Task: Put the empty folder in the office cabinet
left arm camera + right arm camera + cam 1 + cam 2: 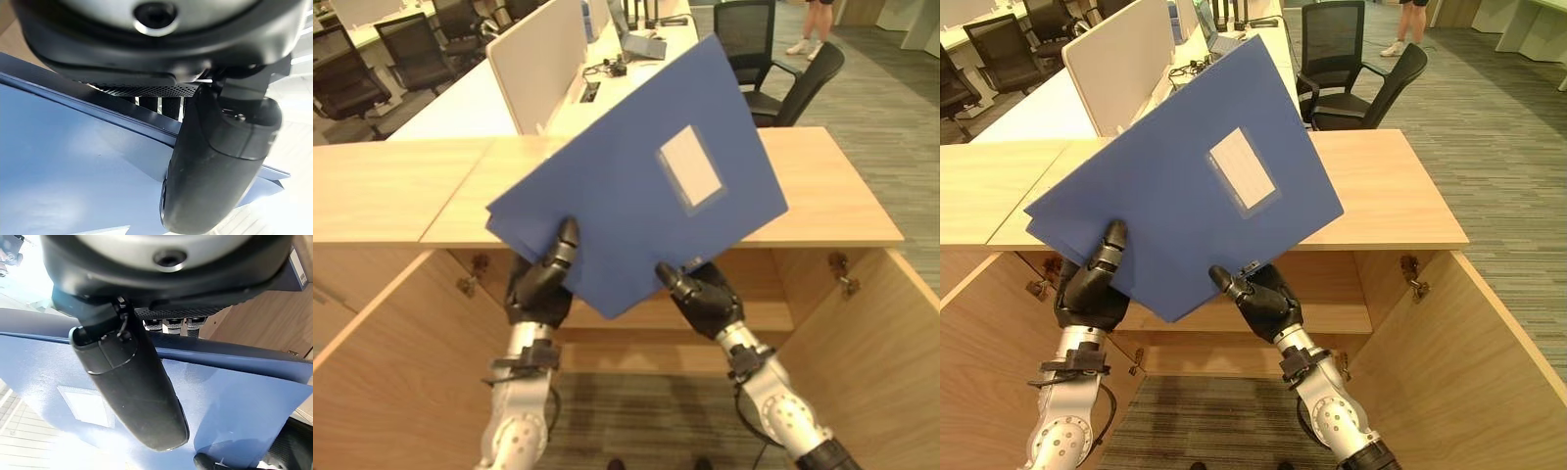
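The left hand grips the blue folder (636, 186) by its lower edge: it has its thumb pressed on the front cover with the fingers curled behind, and the right hand (705, 299) is still open at the lower corner. The folder is held up in the air, tilted, in front of and above the wooden cabinet (822, 196), touching neither its top nor its inside. It is a flat, plain blue folder with a pale rectangular label pocket (690, 168) on the cover; no writing can be read on it. Below it, both cabinet doors (871, 333) stand swung open, and an inner shelf (764, 315) shows between the arms. Beyond the cabinet top runs a white desk surface (460, 103) with a white divider panel (538, 59). Black office chairs (783, 78) stand further back, and a person's legs (813, 24) show at the far edge.
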You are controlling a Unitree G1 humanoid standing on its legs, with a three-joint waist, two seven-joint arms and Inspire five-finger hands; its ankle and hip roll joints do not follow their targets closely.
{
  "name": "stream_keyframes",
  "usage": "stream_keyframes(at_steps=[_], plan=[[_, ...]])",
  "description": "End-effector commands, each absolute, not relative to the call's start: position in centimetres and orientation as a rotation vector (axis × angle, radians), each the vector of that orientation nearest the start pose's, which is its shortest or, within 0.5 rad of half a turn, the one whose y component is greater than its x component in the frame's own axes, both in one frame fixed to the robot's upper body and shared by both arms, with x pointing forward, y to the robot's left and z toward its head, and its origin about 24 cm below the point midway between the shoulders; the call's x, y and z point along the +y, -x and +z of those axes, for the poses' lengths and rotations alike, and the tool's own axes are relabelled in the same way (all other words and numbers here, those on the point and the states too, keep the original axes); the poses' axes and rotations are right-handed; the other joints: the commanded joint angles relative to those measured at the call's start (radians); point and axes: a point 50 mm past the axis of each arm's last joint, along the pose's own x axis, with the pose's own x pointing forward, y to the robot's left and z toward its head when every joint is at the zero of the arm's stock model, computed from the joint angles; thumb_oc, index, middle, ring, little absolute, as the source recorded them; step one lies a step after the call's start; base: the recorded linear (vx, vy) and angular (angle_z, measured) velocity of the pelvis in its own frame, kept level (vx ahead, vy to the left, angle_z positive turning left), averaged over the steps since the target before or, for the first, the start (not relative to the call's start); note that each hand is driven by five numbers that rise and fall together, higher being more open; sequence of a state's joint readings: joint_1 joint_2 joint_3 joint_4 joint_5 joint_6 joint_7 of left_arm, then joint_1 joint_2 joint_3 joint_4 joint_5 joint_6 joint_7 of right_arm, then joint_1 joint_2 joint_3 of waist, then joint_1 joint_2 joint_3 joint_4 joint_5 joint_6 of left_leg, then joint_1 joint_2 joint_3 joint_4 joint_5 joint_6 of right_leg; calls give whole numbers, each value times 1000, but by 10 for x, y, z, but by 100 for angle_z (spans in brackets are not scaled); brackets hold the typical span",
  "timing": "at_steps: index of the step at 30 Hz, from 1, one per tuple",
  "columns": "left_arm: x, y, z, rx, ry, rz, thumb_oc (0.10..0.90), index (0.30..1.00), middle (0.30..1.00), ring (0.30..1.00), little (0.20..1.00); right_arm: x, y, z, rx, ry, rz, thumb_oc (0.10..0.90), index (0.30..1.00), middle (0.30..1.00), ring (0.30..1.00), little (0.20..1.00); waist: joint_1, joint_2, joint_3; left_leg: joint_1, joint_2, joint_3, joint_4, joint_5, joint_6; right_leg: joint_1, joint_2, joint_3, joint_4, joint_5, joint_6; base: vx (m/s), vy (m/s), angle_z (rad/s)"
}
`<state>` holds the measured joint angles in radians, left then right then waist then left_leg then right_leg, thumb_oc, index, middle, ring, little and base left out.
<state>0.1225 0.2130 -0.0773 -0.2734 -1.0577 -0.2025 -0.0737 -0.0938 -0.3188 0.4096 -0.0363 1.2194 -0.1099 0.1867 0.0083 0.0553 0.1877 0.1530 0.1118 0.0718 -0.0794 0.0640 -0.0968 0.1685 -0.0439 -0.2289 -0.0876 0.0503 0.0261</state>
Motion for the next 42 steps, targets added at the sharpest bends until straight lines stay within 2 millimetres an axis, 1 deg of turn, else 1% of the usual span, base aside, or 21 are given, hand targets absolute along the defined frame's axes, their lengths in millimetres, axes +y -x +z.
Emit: stream_keyframes(at_steps=[1, 2, 4, 6, 12, 13, 15, 16, 21, 22, 23, 24, 31, 39, 40, 41, 42], plan=[[163, -233, 112, -358, 813, -303, 400, 300, 300, 300, 300, -84, -271, 155, -406, -1015, 719, 800, 900, 900, 900, 900, -2, -37, -50, 24, 94, -17, 100, -112, -83, 31, -78, -25, 31, -108, 85, 0, 0, 0], [163, -233, 112, -358, 813, -303, 400, 300, 300, 300, 300, -84, -271, 155, -406, -1015, 719, 800, 900, 900, 900, 900, -2, -37, -50, 24, 94, -17, 100, -112, -83, 31, -78, -25, 31, -108, 85, 0, 0, 0], [159, -231, 104, -312, 820, -328, 400, 300, 300, 300, 300, -87, -272, 156, -414, -1016, 703, 800, 900, 900, 900, 900, 0, -38, -50, 23, 93, -19, 101, -112, -82, 32, -78, -25, 31, -108, 86, 0, 0, 0], [158, -230, 103, -300, 818, -341, 400, 300, 300, 300, 300, -87, -273, 154, -408, -1013, 699, 800, 900, 900, 900, 900, 0, -38, -49, 23, 93, -19, 102, -113, -82, 32, -78, -24, 31, -108, 86, 0, 0, 0], [155, -227, 95, -233, 774, -433, 400, 300, 300, 300, 300, -89, -274, 151, -390, -990, 700, 800, 900, 900, 900, 900, -1, -38, -50, 23, 92, -18, 102, -113, -81, 30, -78, -23, 32, -106, 87, 0, 0, 0], [153, -227, 92, -198, 759, -483, 400, 300, 300, 300, 300, -88, -274, 150, -382, -974, 712, 800, 900, 900, 900, 900, -2, -37, -50, 22, 92, -18, 102, -112, -81, 29, -79, -23, 32, -106, 88, 0, 0, 0], [154, -226, 91, -185, 751, -504, 400, 300, 300, 300, 300, -87, -274, 150, -376, -971, 723, 800, 900, 900, 900, 900, -3, -36, -51, 23, 92, -17, 102, -112, -81, 29, -79, -22, 33, -105, 89, 0, 0, 0], [155, -226, 86, -159, 740, -526, 400, 300, 300, 300, 300, -85, -274, 148, -364, -966, 736, 800, 900, 900, 900, 900, -4, -35, -53, 24, 92, -16, 102, -112, -81, 28, -79, -20, 33, -104, 89, 0, 0, 0], [158, -224, 85, -138, 695, -556, 400, 300, 300, 300, 300, -82, -273, 147, -353, -951, 760, 800, 900, 900, 900, 900, -6, -35, -52, 22, 92, -15, 104, -111, -81, 27, -80, -17, 34, -103, 90, 0, 0, 0], [158, -224, 85, -136, 690, -561, 400, 300, 300, 300, 300, -81, -273, 148, -353, -950, 761, 665, 698, 698, 698, 698, -6, -36, -52, 21, 91, -16, 105, -110, -80, 25, -79, -17, 34, -103, 90, 0, 0, 0], [158, -224, 85, -136, 690, -562, 400, 300, 300, 300, 300, -81, -273, 148, -353, -950, 761, 577, 566, 566, 566, 566, -6, -36, -52, 21, 91, -16, 105, -110, -80, 25, -79, -17, 34, -103, 90, 0, 0, 0], [158, -224, 85, -141, 689, -561, 400, 300, 300, 300, 300, -81, -273, 148, -356, -954, 760, 400, 300, 300, 300, 300, -7, -36, -51, 21, 91, -16, 105, -110, -80, 25, -80, -16, 34, -103, 90, 0, 0, 0], [160, -228, 94, -193, 679, -548, 400, 300, 300, 300, 300, -79, -271, 145, -338, -947, 765, 400, 300, 300, 300, 300, -9, -39, -53, 19, 91, -15, 104, -111, -81, 24, -78, -14, 34, -103, 89, 0, 0, 0], [163, -229, 96, -219, 663, -515, 400, 300, 300, 300, 300, -78, -270, 141, -319, -952, 766, 400, 300, 300, 300, 300, -8, -42, -51, 19, 91, -15, 104, -110, -82, 25, -77, -15, 32, -103, 90, 0, 0, 0], [164, -230, 96, -223, 660, -504, 546, 519, 519, 519, 519, -78, -270, 140, -315, -946, 766, 400, 300, 300, 300, 300, -8, -42, -51, 18, 91, -15, 103, -109, -82, 25, -77, -15, 32, -104, 89, 0, 0, 0], [166, -230, 96, -228, 655, -490, 800, 900, 900, 900, 900, -79, -269, 138, -306, -933, 766, 400, 300, 300, 300, 300, -8, -42, -51, 18, 91, -16, 103, -109, -82, 25, -77, -17, 32, -104, 90, 0, 0, 0], [168, -231, 95, -230, 649, -480, 800, 900, 900, 900, 900, -81, -269, 136, -301, -921, 762, 400, 300, 300, 300, 300, -8, -42, -50, 17, 91, -16, 103, -108, -82, 25, -77, -18, 32, -104, 90, 0, 0, 0]])
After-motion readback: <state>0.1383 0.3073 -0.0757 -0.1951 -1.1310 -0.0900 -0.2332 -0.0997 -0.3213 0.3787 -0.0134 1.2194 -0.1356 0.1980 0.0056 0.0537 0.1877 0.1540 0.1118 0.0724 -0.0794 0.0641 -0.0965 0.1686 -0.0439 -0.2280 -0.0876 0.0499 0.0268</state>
